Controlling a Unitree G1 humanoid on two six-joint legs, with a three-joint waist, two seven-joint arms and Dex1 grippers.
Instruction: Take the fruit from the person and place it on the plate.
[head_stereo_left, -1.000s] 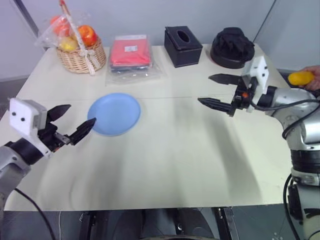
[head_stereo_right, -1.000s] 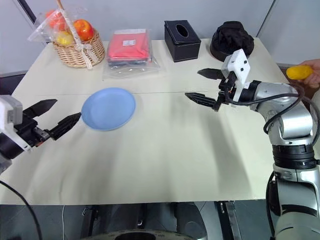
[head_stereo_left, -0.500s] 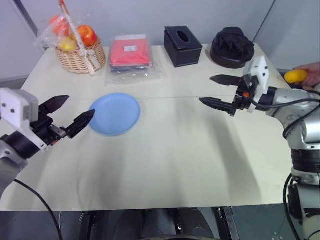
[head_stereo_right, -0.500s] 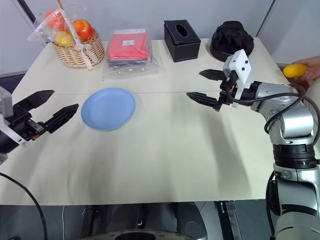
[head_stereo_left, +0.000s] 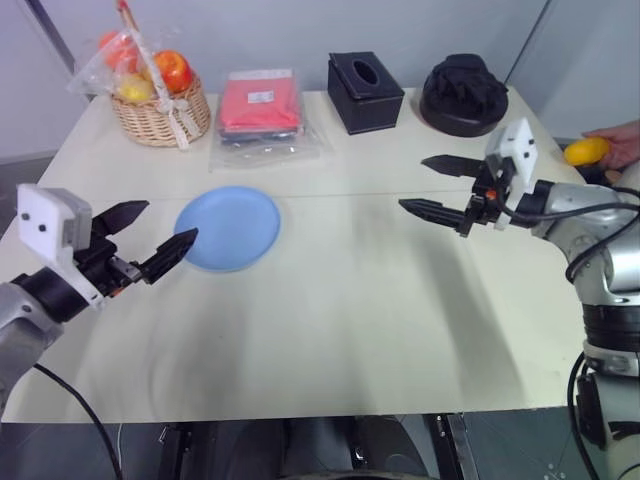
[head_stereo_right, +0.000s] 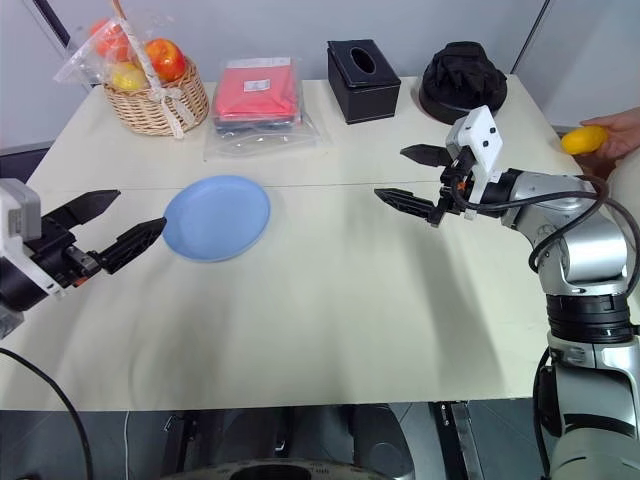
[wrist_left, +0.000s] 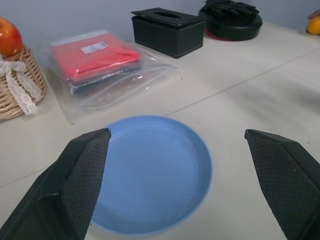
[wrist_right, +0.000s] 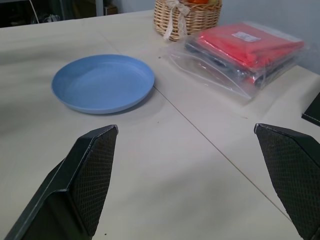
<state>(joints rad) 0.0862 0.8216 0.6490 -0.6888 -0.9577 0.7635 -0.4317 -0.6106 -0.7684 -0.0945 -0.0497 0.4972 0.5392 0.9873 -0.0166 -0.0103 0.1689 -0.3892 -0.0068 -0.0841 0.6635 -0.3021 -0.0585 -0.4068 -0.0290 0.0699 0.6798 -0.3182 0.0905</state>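
Observation:
At the far right edge a person's hand (head_stereo_left: 622, 143) holds the yellow fruit (head_stereo_left: 586, 151) just past the table's corner. My right gripper (head_stereo_left: 428, 186) hovers open over the right side of the table, its fingers pointing left, away from the fruit behind its wrist. The light-blue plate (head_stereo_left: 229, 227) lies flat on the table left of centre, nothing on it. My left gripper (head_stereo_left: 150, 238) is open just left of the plate, pointing at it; the left wrist view has the plate (wrist_left: 150, 170) between the two fingertips.
Along the back edge stand a wicker basket (head_stereo_left: 160, 112) of bagged fruit, a red packet in clear plastic (head_stereo_left: 261, 110), a black tissue box (head_stereo_left: 365, 92) and a black cap (head_stereo_left: 465, 94). Bare tabletop (head_stereo_left: 350, 310) spreads between my arms.
The person's hand has shifted the fruit slightly up and left near the table corner. My left gripper wavered a little beside the plate. The right gripper has stayed put.

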